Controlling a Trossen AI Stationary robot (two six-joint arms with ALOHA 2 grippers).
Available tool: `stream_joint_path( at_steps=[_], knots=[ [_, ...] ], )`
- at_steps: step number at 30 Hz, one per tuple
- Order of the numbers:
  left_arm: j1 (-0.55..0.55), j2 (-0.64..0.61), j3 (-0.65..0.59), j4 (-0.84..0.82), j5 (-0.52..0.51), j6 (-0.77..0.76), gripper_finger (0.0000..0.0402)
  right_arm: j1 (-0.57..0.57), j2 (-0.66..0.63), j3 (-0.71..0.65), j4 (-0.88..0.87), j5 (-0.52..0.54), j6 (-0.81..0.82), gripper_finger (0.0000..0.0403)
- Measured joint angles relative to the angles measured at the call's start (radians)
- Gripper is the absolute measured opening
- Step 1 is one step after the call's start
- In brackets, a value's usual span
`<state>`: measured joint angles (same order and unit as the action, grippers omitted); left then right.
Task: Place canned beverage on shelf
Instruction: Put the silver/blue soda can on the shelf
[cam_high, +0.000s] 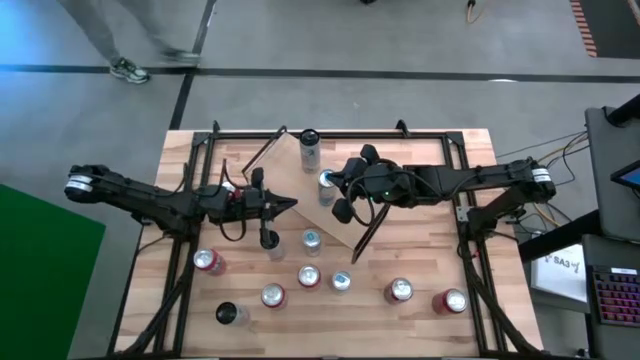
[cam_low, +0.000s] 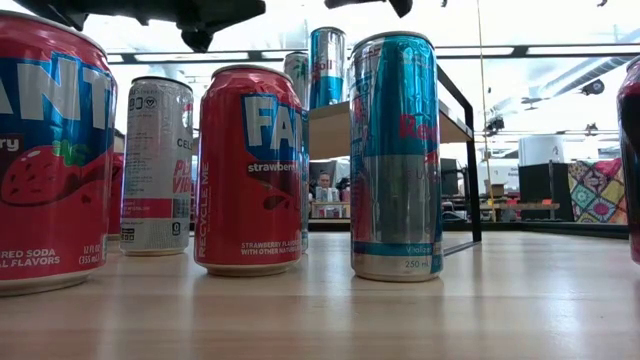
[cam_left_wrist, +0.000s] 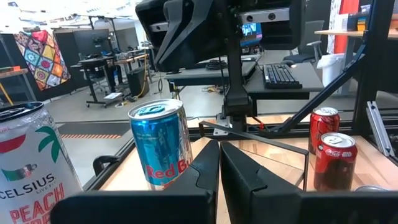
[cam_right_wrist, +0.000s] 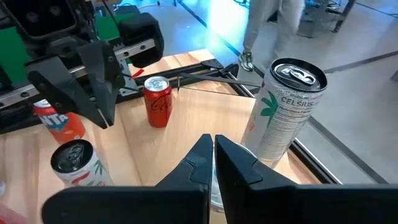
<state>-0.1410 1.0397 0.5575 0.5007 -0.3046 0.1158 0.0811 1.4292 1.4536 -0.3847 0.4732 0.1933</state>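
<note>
The shelf (cam_high: 325, 222), a light-wood plank on black end frames, stands askew mid-table. Two cans stand upright on it: a blue Red Bull can (cam_high: 326, 182) (cam_left_wrist: 160, 143) and a white Celsius can (cam_high: 309, 148) (cam_right_wrist: 289, 112). My right gripper (cam_high: 338, 183) (cam_right_wrist: 212, 155) is shut and hovers just above the blue can, which is mostly hidden under its fingers in the right wrist view. My left gripper (cam_high: 293, 204) (cam_left_wrist: 219, 155) is shut and points level at the shelf's left side, beside the blue can. Neither holds anything.
Several cans stand on the table in front of the shelf: red ones (cam_high: 208, 262) (cam_high: 309, 275) (cam_high: 399, 291), two blue ones (cam_high: 341, 282) and two white ones (cam_high: 311, 238). Black frame rails (cam_high: 460, 190) run along the table's sides. A person (cam_right_wrist: 264, 18) walks beyond the far edge.
</note>
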Motion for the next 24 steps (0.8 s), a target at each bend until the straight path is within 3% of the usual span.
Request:
stream_joint_path(
  at_steps=[5, 11, 24],
  knots=[
    [0.000, 0.000, 0.000, 0.000, 0.000, 0.006, 0.0000, -0.010, 0.012, -0.003, 0.000, 0.005, -0.002, 0.0009],
    [0.000, 0.000, -0.002, 0.000, 0.000, 0.006, 0.0000, -0.012, 0.056, -0.005, -0.011, 0.102, -0.003, 0.0009],
    [0.000, 0.000, -0.003, -0.001, 0.000, 0.006, 0.0000, -0.012, 0.063, -0.005, -0.069, 0.184, 0.053, 0.0009]
  ],
)
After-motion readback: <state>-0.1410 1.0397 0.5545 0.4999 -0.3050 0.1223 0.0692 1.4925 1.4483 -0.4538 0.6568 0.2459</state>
